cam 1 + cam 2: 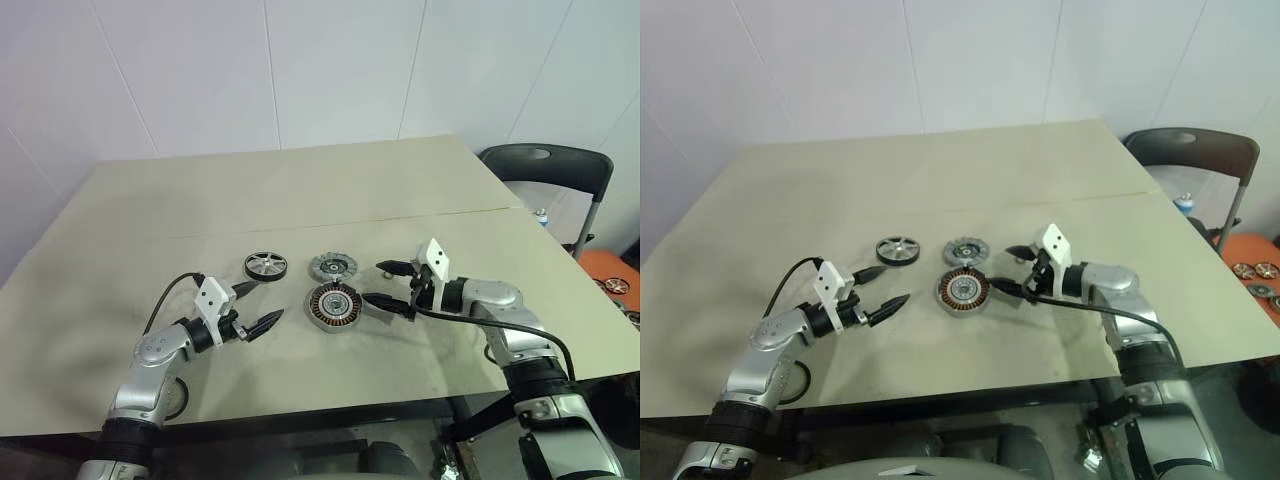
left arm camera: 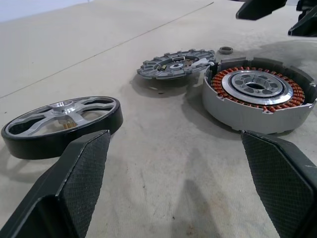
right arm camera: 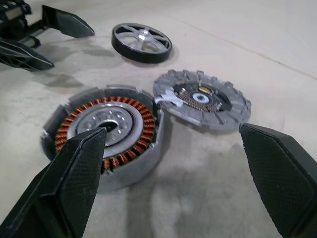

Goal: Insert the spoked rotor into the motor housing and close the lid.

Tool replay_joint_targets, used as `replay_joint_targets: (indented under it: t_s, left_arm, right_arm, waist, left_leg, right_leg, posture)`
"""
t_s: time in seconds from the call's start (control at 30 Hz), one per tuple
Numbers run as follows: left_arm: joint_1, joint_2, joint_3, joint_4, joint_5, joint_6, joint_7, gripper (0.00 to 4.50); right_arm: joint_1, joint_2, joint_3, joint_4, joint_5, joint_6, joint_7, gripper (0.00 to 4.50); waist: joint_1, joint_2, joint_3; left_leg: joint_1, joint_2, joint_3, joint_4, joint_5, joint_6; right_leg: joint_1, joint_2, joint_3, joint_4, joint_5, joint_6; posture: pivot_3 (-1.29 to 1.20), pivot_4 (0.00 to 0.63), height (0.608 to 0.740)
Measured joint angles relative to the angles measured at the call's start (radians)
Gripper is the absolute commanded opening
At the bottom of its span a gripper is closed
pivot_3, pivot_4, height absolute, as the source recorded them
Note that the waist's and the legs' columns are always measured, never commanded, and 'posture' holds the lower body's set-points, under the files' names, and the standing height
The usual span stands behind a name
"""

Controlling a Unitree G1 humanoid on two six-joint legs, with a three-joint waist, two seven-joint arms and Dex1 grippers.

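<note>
Just ahead of the open left tool (image 1: 262, 305) lies the spoked rotor (image 1: 265, 266).

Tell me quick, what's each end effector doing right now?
Left end effector: open, holding nothing.
Right end effector: open, holding nothing.

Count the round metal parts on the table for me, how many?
4: the rotor at left, the lid beside it, the housing in front of the lid, and a tiny ring behind the housing.

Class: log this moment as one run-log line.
left gripper: open, empty | right gripper: open, empty | spoked rotor, motor housing, lid: separate on table
</note>
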Motion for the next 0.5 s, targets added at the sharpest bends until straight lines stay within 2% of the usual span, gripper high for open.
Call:
replay_joint_targets:
  t_s: [0.5]
  left_arm:
    - [-0.001, 0.001, 0.000, 0.000, 0.000, 0.002, -0.008, 4.50]
  right_arm:
    - [0.000, -0.027, 0.003, -0.061, 0.000, 0.078, 0.006, 4.47]
  waist:
    - [0.000, 0.000, 0.000]
  left_leg:
    - [0.000, 0.000, 0.000, 0.000, 0.000, 0.001]
  right_leg:
    - [0.000, 0.000, 0.000, 0.000, 0.000, 0.000]
  posture:
    - [0.00, 0.000, 0.740]
